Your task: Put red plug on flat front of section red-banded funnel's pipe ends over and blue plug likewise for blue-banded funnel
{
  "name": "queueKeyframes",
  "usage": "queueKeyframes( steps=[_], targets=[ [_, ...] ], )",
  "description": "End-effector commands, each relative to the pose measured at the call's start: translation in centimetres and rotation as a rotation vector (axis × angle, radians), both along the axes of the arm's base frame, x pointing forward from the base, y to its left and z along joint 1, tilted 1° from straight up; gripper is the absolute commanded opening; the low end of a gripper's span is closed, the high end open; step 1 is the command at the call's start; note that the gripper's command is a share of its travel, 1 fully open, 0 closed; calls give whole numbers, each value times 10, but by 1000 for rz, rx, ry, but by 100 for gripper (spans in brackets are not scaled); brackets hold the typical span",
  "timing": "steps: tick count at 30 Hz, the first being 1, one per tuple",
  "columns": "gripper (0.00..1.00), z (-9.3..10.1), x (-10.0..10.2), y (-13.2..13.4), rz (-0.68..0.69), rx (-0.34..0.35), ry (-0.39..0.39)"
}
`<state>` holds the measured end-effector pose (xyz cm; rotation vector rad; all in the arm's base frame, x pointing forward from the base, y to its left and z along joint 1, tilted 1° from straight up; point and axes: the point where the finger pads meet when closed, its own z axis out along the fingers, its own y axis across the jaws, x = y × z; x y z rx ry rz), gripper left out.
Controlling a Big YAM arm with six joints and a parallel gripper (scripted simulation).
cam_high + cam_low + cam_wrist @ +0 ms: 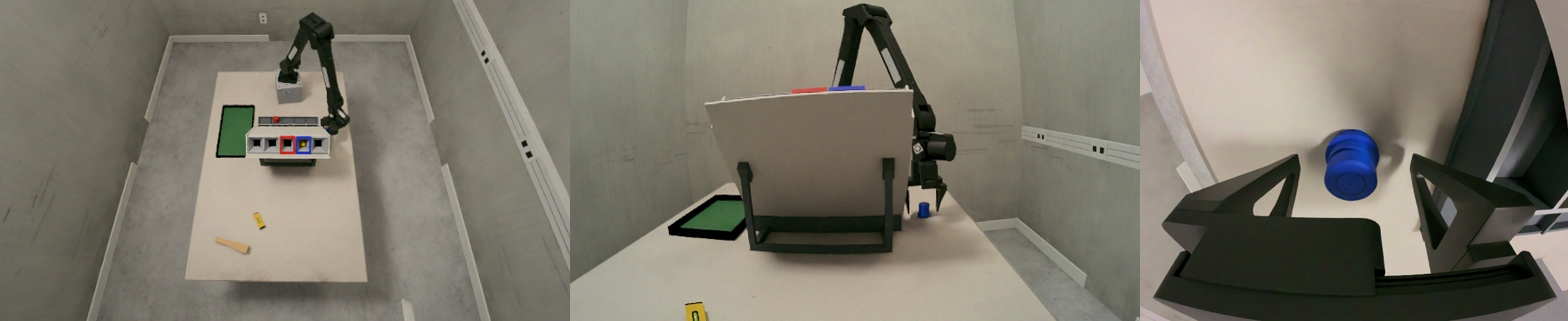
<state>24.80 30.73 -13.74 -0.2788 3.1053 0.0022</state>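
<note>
The blue plug (1351, 165) stands upright on the table, right of the funnel stand; it also shows in the exterior view (924, 209). My gripper (1354, 160) is open and hangs just above the plug, one finger on each side, not touching it (923, 196). The red plug (276, 119) sits on the front ledge of the second section from the left. The red-banded funnel (287, 144) is empty. The blue-banded funnel (303, 144) holds a yellow marble (303, 144). The white cover (812, 152) hides the pipes.
A green tray with a black rim (234, 130) lies left of the stand. A yellow block (258, 220) and a wooden spatula (232, 244) lie near the table's front. The stand's dark frame (1506, 103) is close to my right finger.
</note>
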Motion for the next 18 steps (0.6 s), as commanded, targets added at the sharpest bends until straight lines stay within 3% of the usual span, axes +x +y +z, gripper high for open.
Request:
queueKeyframes(
  steps=[1,2,18],
  targets=[
    [87,4,8,8,1,11,-10],
    [0,3,3,4,1,11,-10],
    [0,3,3,4,1,11,-10]
  ],
)
